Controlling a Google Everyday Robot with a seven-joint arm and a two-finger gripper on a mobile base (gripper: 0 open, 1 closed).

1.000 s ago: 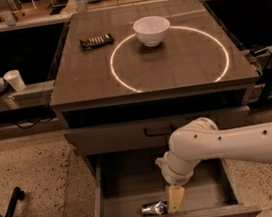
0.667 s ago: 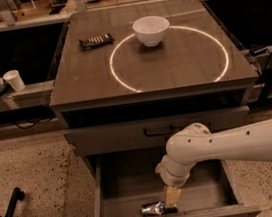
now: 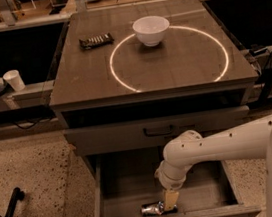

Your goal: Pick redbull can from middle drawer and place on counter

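The redbull can (image 3: pixel 151 209) lies on its side on the floor of the open middle drawer (image 3: pixel 121 183), near its front wall. My gripper (image 3: pixel 169 202) reaches down into the drawer from my white arm and sits at the can's right end, touching or nearly touching it. The counter (image 3: pixel 179 59) above has a bright white circle on it.
A white bowl (image 3: pixel 151 29) stands on the counter at the circle's far edge. A dark snack bar wrapper (image 3: pixel 95 40) lies at the counter's far left. The drawer front with the black handle (image 3: pixel 158 130) is closed above. A white cup (image 3: pixel 14 80) stands on a ledge at the left.
My arm has shifted left and lower into the drawer, bringing the gripper closer onto the can's right end. The can has not moved.
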